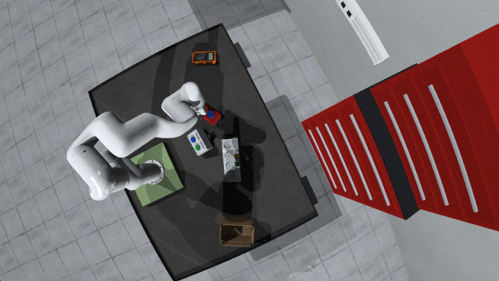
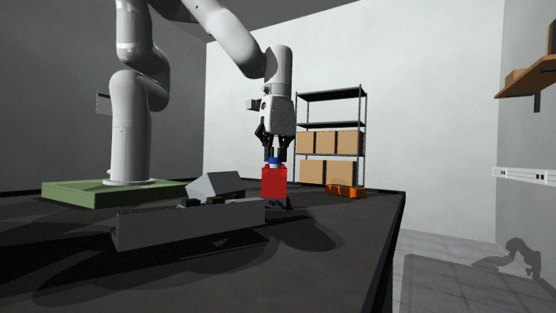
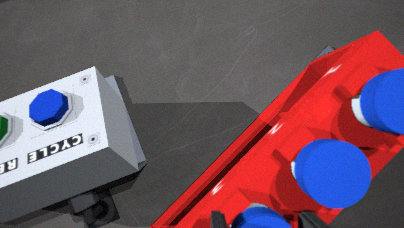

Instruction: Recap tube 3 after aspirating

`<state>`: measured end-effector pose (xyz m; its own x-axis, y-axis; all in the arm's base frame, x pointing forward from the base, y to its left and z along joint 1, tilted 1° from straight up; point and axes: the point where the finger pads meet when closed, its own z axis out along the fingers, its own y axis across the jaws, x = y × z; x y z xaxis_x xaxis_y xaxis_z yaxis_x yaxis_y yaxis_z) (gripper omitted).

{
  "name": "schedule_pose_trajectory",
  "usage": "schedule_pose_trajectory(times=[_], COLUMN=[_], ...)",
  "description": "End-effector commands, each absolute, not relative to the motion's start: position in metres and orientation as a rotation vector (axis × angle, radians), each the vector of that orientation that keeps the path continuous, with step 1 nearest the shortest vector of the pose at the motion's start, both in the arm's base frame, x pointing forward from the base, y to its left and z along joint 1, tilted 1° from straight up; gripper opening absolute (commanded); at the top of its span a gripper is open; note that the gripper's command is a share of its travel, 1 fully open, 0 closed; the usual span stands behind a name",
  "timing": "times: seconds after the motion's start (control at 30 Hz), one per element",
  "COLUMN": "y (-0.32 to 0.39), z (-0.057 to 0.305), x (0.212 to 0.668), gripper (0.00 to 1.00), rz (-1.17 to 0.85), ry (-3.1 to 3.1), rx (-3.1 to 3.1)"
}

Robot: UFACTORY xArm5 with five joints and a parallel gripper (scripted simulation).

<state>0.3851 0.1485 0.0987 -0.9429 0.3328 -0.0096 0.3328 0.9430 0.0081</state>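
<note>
The red decapping station holds tubes with blue caps. My gripper hangs straight down over it, and its fingers stand on both sides of one blue cap that sits on its tube at the bottom edge of the wrist view. The fingers look slightly apart from the cap, so the gripper is open. Two more capped tubes show beside it. From the side, the gripper is at the cap on top of the rack. The key housing carries the blue CYCLE key and the green READY key.
The grey cap tray with its lamps lies beyond the key housing. An orange meter sits at the far table end and a cardboard box at the near end. The arm's green base plate is at the left.
</note>
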Motion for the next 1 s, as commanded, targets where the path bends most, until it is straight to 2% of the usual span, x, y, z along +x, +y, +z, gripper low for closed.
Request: schedule_pose_trajectory(times=[0.0,0.07,0.53,0.97], y=[0.1489,0.1489,0.1489,0.1489], z=[0.0999,0.0999,0.0999,0.0999], x=[0.3862,0.3862,0.3862,0.3862], gripper=[0.46,0.46,0.46,0.46], rz=[0.005,0.007,0.015,0.021], ry=[3.032,2.959,2.598,1.896], rx=[0.752,1.002,1.740,2.491])
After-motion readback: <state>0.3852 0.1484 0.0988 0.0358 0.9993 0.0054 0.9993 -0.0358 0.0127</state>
